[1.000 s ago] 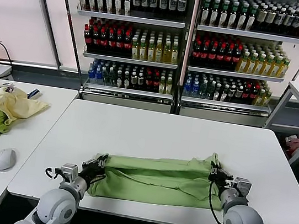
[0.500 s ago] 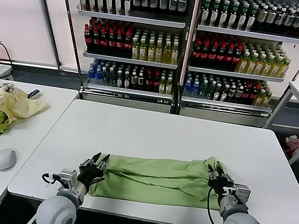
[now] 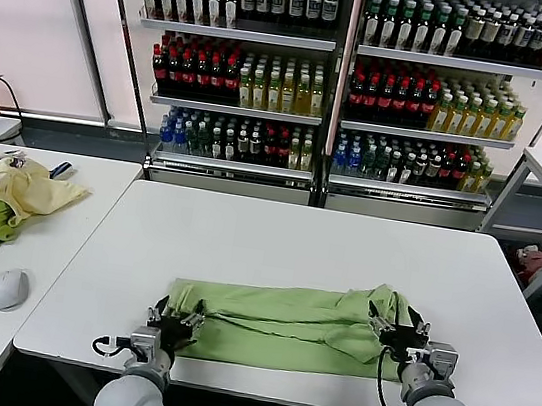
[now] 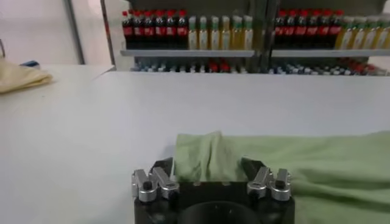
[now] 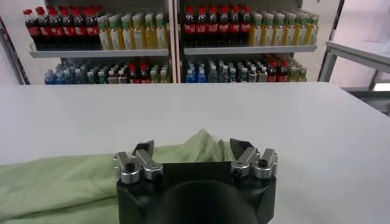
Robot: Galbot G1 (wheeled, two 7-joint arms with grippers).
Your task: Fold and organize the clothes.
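shirt (image 3: pixel 285 316): soft, light, limp; folded band along bench (image 3: pixel 296 237) front edge; best pinched at end corners
left gripper (image 3: pixel 177 317): apart, straddling its end
right gripper (image 3: pixel 396 325): apart, likewise

My right gripper (image 5: pixel 194 153) stands with its fingers (image 5: pixel 143 159) spread apart, the bunched edge of the sage-green shirt (image 5: pixel 91 179) lying loose between them on the white table (image 5: pixel 292 115).

Shirt (image 3: pixel 285 318) patch, buttons hidden.
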